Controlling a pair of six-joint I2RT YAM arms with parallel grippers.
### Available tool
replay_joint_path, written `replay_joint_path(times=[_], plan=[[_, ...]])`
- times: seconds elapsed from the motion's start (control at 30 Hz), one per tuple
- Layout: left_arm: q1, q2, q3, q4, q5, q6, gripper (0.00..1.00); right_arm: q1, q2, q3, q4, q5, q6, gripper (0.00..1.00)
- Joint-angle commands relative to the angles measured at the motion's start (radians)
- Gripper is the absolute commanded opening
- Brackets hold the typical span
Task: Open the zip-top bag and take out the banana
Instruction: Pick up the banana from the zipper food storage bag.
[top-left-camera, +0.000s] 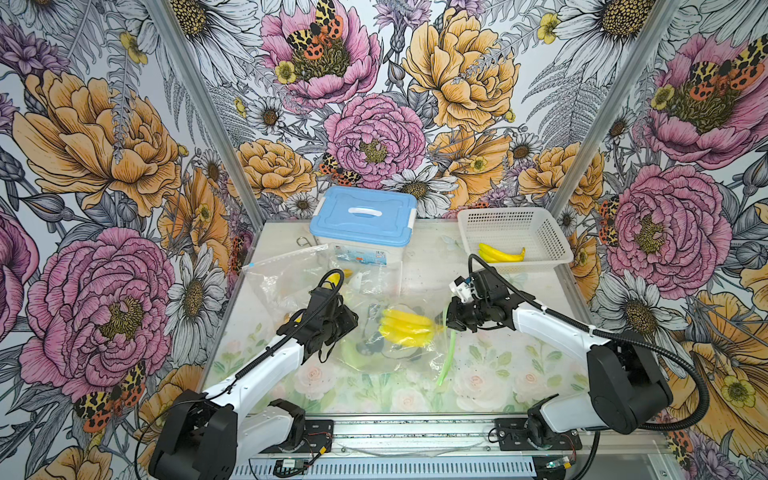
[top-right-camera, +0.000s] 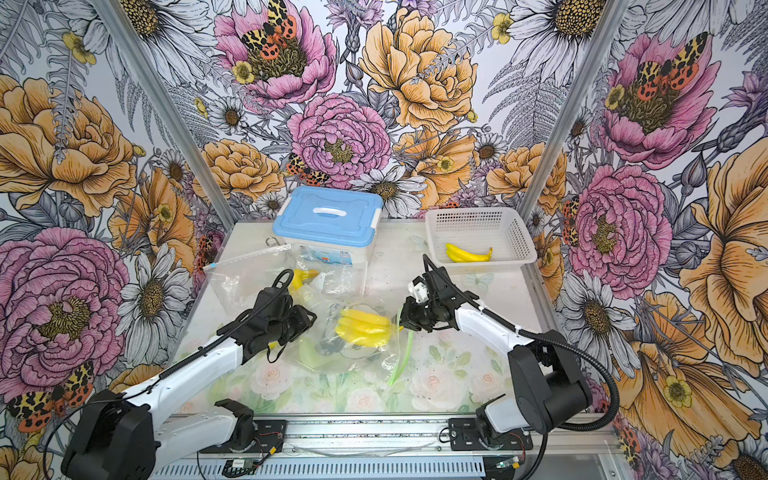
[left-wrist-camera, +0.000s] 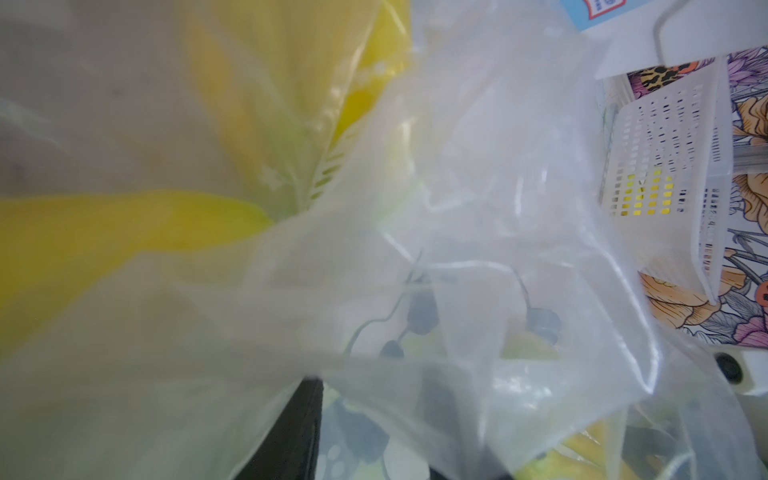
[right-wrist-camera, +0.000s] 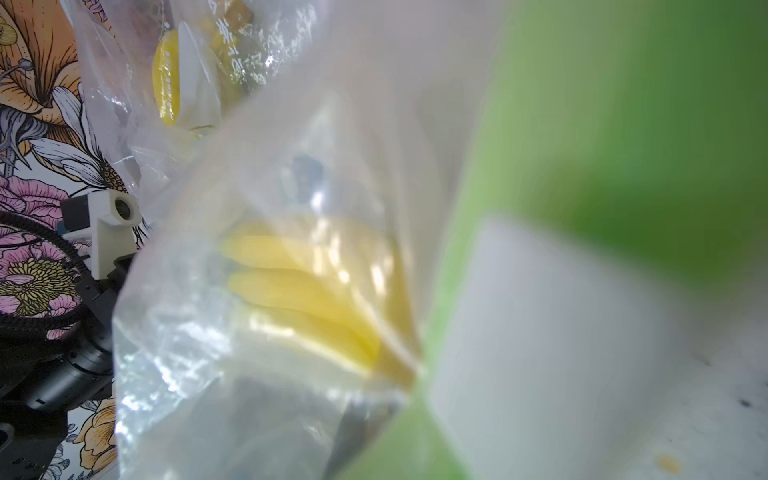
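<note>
We find the banana (top-left-camera: 405, 328) inside the zip-top bag (top-left-camera: 374, 365), mid table (top-left-camera: 478, 374); removal remains. The right tool (top-left-camera: 445, 322) is pinched together at the green-zipped mouth beside the stem. The left tool (top-left-camera: 349, 325): part open over the left of the bag.

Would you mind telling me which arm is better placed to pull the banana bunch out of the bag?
Right, probably. The right gripper is shut on the green zip edge of the bag, right beside the stem of the banana bunch. The left gripper sits at the opposite end.
</note>
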Motion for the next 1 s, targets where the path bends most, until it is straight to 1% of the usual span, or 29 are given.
replay_joint_path(times=[0.0,0.17,0.27,0.4,0.67,0.8,0.97], plan=[[-0.016,0.026,0.028,0.024,-0.037,0.019,0.41,-0.013,-0.035,-0.01,-0.089,-0.011,-0.069,0.02],[-0.043,0.077,0.042,0.051,-0.041,0.011,0.42,-0.008,0.005,0.006,-0.115,-0.015,-0.093,0.09],[-0.056,0.098,0.049,0.065,-0.041,0.006,0.41,-0.007,0.021,0.02,-0.118,-0.014,-0.101,0.21],[-0.061,0.111,0.045,0.082,-0.041,-0.001,0.41,0.01,0.062,0.049,-0.12,-0.015,-0.108,0.26],[-0.059,0.104,0.015,0.102,-0.042,-0.011,0.41,0.054,0.131,0.095,-0.155,-0.006,-0.139,0.27],[-0.06,0.097,0.006,0.108,-0.038,-0.014,0.42,0.064,0.148,0.119,-0.229,0.036,-0.193,0.27],[-0.056,0.095,-0.003,0.117,-0.032,-0.014,0.41,0.09,0.175,0.185,-0.346,0.111,-0.266,0.29]])
